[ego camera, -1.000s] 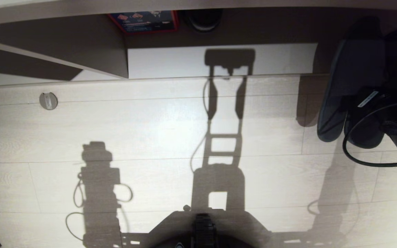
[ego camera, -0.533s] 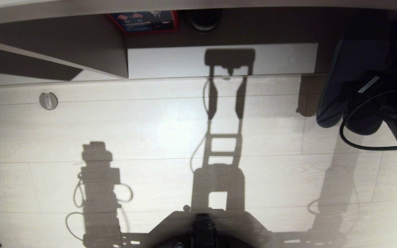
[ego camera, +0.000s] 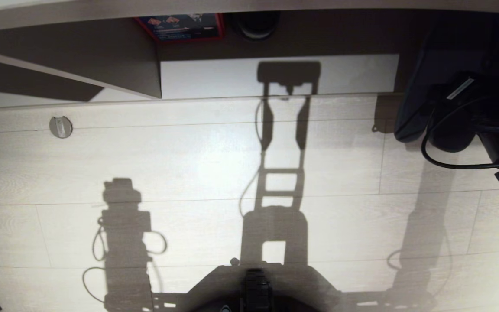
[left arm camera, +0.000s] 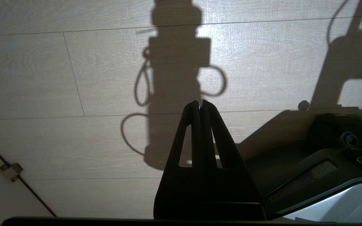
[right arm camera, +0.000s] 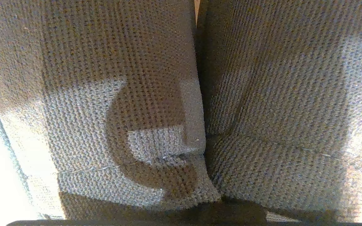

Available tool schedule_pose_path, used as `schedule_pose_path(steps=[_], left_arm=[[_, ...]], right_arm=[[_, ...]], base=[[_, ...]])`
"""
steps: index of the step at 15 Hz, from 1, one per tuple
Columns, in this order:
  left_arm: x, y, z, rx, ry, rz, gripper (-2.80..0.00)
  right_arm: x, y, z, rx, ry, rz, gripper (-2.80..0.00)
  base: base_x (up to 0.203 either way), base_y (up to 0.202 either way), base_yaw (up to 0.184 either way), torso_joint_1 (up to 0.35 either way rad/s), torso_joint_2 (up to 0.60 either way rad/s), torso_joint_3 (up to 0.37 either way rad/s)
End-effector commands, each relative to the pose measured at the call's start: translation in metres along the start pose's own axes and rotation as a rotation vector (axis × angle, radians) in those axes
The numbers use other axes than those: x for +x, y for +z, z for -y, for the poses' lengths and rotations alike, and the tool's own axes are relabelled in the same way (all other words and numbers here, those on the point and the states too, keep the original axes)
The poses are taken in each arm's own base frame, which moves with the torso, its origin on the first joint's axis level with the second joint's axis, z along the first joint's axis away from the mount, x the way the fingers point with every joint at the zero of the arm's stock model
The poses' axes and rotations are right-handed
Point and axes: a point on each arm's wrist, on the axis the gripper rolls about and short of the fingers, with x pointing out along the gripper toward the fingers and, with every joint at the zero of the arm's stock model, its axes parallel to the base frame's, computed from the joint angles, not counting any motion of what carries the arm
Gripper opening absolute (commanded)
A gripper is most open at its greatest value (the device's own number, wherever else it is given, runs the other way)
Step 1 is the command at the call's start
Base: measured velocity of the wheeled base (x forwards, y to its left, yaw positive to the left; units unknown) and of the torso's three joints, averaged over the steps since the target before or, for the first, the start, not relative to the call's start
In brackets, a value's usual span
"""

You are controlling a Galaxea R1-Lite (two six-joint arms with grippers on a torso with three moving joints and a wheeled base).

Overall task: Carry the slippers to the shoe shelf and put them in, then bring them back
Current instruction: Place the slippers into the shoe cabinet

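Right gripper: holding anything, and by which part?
The right gripper is shut on the slippers, both carried together; its fingers are hidden, so the exact part gripped cannot be told. The left gripper is shut and empty.

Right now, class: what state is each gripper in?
Left gripper: closed, empty, above the floor.
Right gripper: closed on the slippers, by the shoe shelf.

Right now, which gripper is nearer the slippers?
Right. The right gripper is shut on the slippers at the shelf opening; the left gripper hangs shut over bare floor, far from them.
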Motion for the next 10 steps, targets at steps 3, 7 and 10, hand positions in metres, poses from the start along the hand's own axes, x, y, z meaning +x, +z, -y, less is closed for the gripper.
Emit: schedule_pose_path(steps=[3,7,10], left_arm=[[0.0000,0.0000,0.0000,0.001,0.001,0.001,-2.80],[0.0000,0.0000,0.0000,0.000,0.001,0.001,-2.80],[0.0000,0.0000,0.0000,0.000,0.001,0.001,-2.80]], right_arm=[[0.0105,-0.0084,0.0001,-0.001,-0.003,0.006,-2.80],[0.0121,-0.0110,0.0003,-0.003,-0.005,0.003,-2.80],[0.0143,-0.0071,0.0005,-0.004,-0.009,0.019,-2.80]], base=[[0.000,0.000,0.000,0.000,0.00,0.000],[0.000,0.000,0.000,0.000,0.00,0.000],[0.000,0.000,0.000,0.000,0.00,0.000]])
